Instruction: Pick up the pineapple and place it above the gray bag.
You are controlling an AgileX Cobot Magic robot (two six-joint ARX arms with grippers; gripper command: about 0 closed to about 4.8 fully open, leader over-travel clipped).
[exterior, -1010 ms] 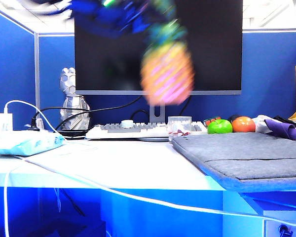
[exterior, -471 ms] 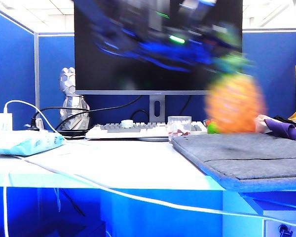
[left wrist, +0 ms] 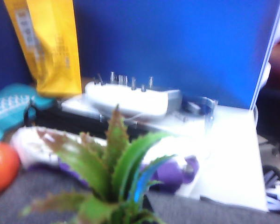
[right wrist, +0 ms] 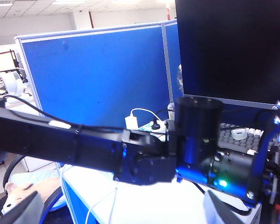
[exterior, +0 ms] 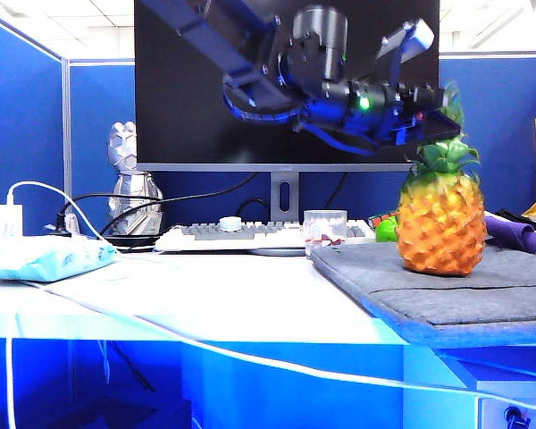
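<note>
Where felt lies flat, spiky-crowned oval pineapple (exterior: 441, 223).

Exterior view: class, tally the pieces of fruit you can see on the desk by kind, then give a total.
pineapple: 1
green apple: 1
Total: 2

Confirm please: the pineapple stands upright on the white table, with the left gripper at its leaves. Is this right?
Not quite. The exterior view shows the pineapple upright on the gray bag, not on the white table. The left gripper is indeed at its leaves.
</note>
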